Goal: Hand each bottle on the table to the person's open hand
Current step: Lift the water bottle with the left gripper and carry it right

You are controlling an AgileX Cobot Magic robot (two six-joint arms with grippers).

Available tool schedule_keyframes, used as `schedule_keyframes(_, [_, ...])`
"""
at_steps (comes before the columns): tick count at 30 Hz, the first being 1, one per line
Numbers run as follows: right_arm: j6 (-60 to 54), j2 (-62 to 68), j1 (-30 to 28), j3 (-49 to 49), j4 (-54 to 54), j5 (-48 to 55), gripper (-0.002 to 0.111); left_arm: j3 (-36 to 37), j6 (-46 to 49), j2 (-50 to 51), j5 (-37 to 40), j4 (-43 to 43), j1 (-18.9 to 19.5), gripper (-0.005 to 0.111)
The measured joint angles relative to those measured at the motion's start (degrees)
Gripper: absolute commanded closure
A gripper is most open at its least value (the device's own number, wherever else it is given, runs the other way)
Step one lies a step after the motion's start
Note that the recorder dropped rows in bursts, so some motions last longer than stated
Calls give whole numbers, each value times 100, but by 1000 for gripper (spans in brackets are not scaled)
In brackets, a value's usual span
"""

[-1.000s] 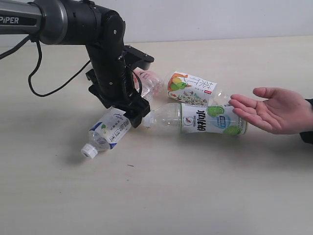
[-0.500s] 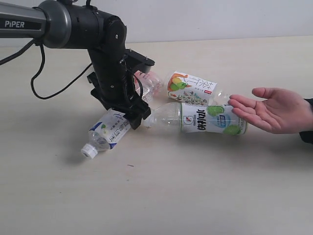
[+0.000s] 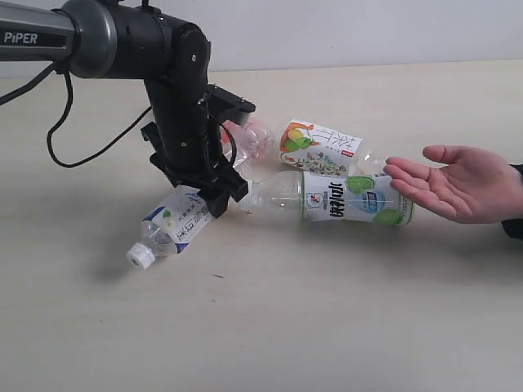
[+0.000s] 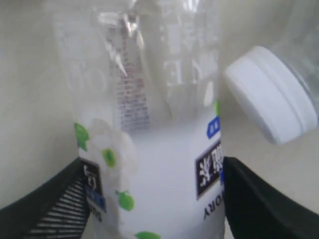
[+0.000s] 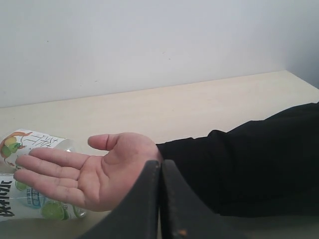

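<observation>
My left gripper (image 3: 214, 196) is shut on the blue-marked bottle (image 3: 170, 227), which still lies on its side on the table (image 3: 327, 327). The left wrist view shows that bottle (image 4: 154, 164) pressed between both black fingers (image 4: 259, 204). The green-lime bottle (image 3: 343, 198) lies on its side at centre, its white cap (image 4: 271, 94) close to the held bottle. Behind it lie the orange-green fruit bottle (image 3: 320, 148) and the pink bottle (image 3: 249, 135), partly hidden by the arm. An open hand (image 3: 458, 184) waits palm up at the right. My right gripper (image 5: 160, 167) is shut and empty, near that hand (image 5: 94, 174).
A black cable (image 3: 73, 131) loops from the left arm over the table's left side. The person's black sleeve (image 5: 254, 169) rests at the right edge. A white wall (image 3: 368, 28) runs behind the table.
The left gripper has closed on the blue-marked bottle and turned it slightly on the table; its capped end now points further left. Hand and other bottles are unmoved.
</observation>
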Motion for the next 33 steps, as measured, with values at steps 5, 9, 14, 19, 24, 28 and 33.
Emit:
schedule_keyframes(5, [0, 0, 0, 0, 0, 0, 108, 0, 0, -543, 255, 0, 0, 107])
schedule_keyframes(9, [0, 0, 0, 0, 0, 0, 108, 0, -302, -1017, 615, -51, 0, 107])
schedule_keyframes(14, [0, 0, 0, 0, 0, 0, 108, 0, -755, -1603, 635, -1377, -11, 107])
schedule_keyframes(19, [0, 0, 0, 0, 0, 0, 108, -54, -819, -1763, -361, -3328, -659, 107])
schedule_keyframes(24, [0, 0, 0, 0, 0, 0, 108, -299, -1562, -1644, -1829, -3725, -1379, 107])
schedule_keyframes(28, [0, 0, 0, 0, 0, 0, 108, -404, -2091, -1389, -2710, -3782, -1680, 107])
schedule_keyframes(33, [0, 0, 0, 0, 0, 0, 108, -448, -2345, -988, -3316, -4085, -1866, 107])
